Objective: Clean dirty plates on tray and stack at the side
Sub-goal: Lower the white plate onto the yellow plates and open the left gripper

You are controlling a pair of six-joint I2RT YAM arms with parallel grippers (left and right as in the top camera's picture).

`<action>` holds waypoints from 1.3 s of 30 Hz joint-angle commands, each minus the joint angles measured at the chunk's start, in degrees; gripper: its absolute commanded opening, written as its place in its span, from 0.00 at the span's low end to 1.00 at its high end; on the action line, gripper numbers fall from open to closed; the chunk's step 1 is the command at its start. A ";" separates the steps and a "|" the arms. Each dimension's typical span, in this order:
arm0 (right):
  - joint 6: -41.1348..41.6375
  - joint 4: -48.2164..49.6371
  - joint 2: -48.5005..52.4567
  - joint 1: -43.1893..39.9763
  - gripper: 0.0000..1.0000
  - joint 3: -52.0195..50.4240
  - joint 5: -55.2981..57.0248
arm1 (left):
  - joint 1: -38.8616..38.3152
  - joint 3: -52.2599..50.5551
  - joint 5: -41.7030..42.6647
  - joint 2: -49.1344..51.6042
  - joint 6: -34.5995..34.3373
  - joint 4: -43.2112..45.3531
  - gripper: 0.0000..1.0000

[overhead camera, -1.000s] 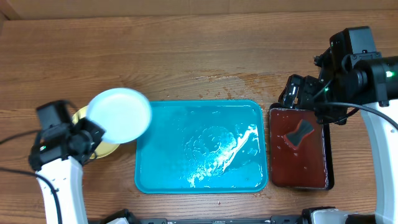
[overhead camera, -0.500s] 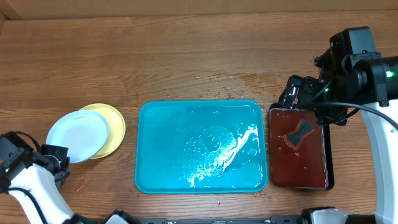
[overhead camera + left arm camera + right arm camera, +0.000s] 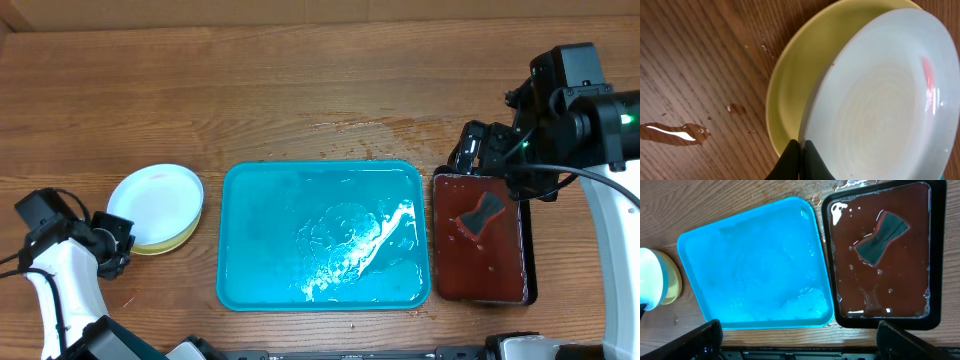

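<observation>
The brown wooden table [image 3: 300, 90] carries a large turquoise rectangular plastic tray [image 3: 270, 230], wet and with no plate on it, and to its right a smaller black tray [image 3: 480, 270] of reddish-brown liquid. The task's plates lie left of the turquoise tray. A round white plastic plate [image 3: 155, 203] is held tilted over a pale yellow-green plastic plate [image 3: 170, 243], offset so a crescent shows; whether a third hides beneath cannot be told. They look light, stiff and thin, probably slick with water, so the overhanging rim is the sensible hold. A faint red streak [image 3: 926, 75] marks the white plate. A dark bow-tie sponge [image 3: 482, 213] floats in the liquid. The left claw [image 3: 801, 155] is pinched on the white plate's rim. The right claw [image 3: 800, 345] is spread wide, holding nothing.
</observation>
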 commanded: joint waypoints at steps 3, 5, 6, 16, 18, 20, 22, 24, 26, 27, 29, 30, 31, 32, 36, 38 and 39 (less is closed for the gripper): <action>0.04 0.07 -0.39 0.33 1.00 -0.07 0.13 | -0.94 -0.24 -2.47 0.09 -0.31 0.24 0.04; 0.04 0.07 -0.39 0.33 1.00 -0.07 0.13 | -0.90 -0.22 -2.84 0.09 -0.87 0.04 0.04; 0.04 0.11 -0.39 0.33 1.00 -0.07 0.13 | -0.90 -0.24 -3.41 0.09 -1.49 -0.26 0.04; 0.04 0.07 -0.39 0.33 1.00 -0.07 0.13 | -0.90 -0.24 -8.70 0.09 -4.26 -2.97 0.04; 0.02 0.04 -0.39 0.33 1.00 -0.07 0.13 | -0.90 -0.22 -9.97 0.09 -4.48 -3.26 0.04; 0.02 0.07 -0.39 0.33 1.00 -0.07 0.13 | -0.90 -0.22 -10.08 0.09 -4.48 -2.99 0.04; 0.02 0.07 -0.39 0.33 1.00 -0.07 0.13 | -0.90 -0.22 -10.43 0.13 -4.52 -2.34 0.04; 0.00 0.02 -0.39 0.33 1.00 -0.07 0.13 | -0.90 -0.24 -10.82 0.15 -4.66 -1.64 0.04; -0.13 0.02 -0.39 0.33 1.00 -0.07 0.13 | -0.90 -0.24 -10.88 0.15 -4.68 -1.01 0.08; -0.13 0.02 -0.39 0.33 1.00 -0.07 0.11 | -0.90 -0.24 -10.86 0.17 -4.68 -0.79 0.08; -0.13 0.02 -0.39 0.33 1.00 -0.07 0.13 | -0.92 -0.24 -10.75 0.20 -4.66 -0.50 0.11; -0.13 0.04 -0.39 0.33 1.00 -0.07 0.13 | -0.98 -0.22 -10.67 0.20 -4.63 -0.48 0.13; -0.13 0.02 -0.39 0.33 1.00 -0.07 0.11 | -0.98 -0.24 -10.47 0.20 -4.61 -0.48 0.18; -0.13 0.04 -0.39 0.33 1.00 -0.07 0.13 | -0.98 -0.22 -10.49 0.22 -4.46 -0.44 0.22; -0.15 0.07 -0.39 0.33 1.00 -0.07 0.13 | -0.98 -0.22 -8.76 0.22 -4.04 0.04 0.37; -0.17 0.04 -0.39 0.33 1.00 -0.07 0.13 | -0.98 -0.22 -5.57 0.22 -2.16 1.51 0.40; -0.17 0.07 -0.39 0.33 1.00 -0.07 0.13 | -0.98 -0.13 -3.54 0.20 -1.29 2.29 0.41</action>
